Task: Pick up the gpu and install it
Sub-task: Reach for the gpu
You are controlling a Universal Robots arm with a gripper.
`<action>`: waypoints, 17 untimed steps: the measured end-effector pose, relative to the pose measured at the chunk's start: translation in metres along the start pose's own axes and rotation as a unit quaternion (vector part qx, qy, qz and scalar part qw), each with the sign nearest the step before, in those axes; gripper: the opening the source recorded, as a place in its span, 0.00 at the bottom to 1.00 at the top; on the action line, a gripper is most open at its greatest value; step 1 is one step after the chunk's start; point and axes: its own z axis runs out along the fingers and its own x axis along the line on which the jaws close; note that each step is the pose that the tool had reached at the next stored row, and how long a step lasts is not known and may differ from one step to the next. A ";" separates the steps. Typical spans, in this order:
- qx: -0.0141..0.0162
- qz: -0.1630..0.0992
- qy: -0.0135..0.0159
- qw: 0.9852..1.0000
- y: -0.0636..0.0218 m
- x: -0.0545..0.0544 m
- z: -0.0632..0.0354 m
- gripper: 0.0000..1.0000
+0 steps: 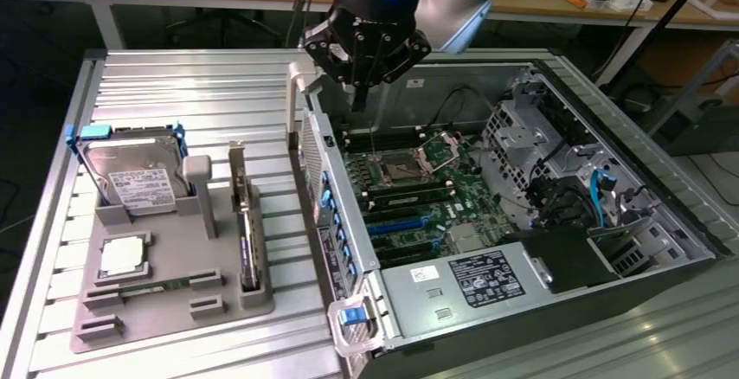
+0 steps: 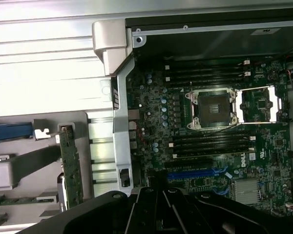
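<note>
The gpu [image 1: 245, 223] stands on edge in a slot of the grey holder [image 1: 173, 310], with its metal bracket at the far end. The wrist view shows it edge-on as a thin green-sided card [image 2: 70, 168]. My gripper [image 1: 360, 93] hangs above the far corner of the open computer case [image 1: 346, 223], over the motherboard, well away from the gpu. Its fingers [image 2: 161, 204] are shut together with nothing between them. The motherboard [image 1: 404, 189] lies exposed with blue expansion slots [image 1: 399, 219] [image 2: 195, 173].
The holder also carries a silver hard drive [image 1: 138, 180] with a white label, a small square chip [image 1: 124, 256] and a memory stick [image 1: 144, 290]. An open processor socket [image 1: 407, 167] [image 2: 210, 109] sits mid-board. Drive cages [image 1: 543, 137] and cables crowd the case on the exterior view's right.
</note>
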 end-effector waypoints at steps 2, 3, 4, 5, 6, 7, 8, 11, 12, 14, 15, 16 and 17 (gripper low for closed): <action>0.000 0.000 0.000 1.000 -0.0001 0.002 0.0000 0.11; 0.000 0.000 0.000 1.000 -0.0002 0.003 -0.0001 0.11; 0.000 0.000 0.000 1.000 -0.0002 0.003 -0.0001 0.11; 0.000 0.000 0.000 1.000 -0.0003 0.004 -0.0001 0.11; 0.000 0.000 0.000 1.000 -0.0003 0.005 -0.0001 0.11; 0.000 0.000 0.000 1.000 -0.0004 0.005 -0.0001 0.11; 0.000 0.000 0.000 1.000 -0.0005 0.006 -0.0002 0.11; 0.000 0.000 0.000 1.000 -0.0005 0.008 -0.0002 0.11; 0.000 0.000 0.000 1.000 -0.0005 0.008 -0.0002 0.11; 0.000 0.000 0.000 1.000 -0.0006 0.008 -0.0002 0.11; 0.000 0.000 0.000 1.000 -0.0006 0.008 -0.0002 0.11; 0.000 0.000 0.000 1.000 -0.0006 0.008 -0.0002 0.11; 0.000 0.000 0.000 1.000 -0.0006 0.008 -0.0002 0.11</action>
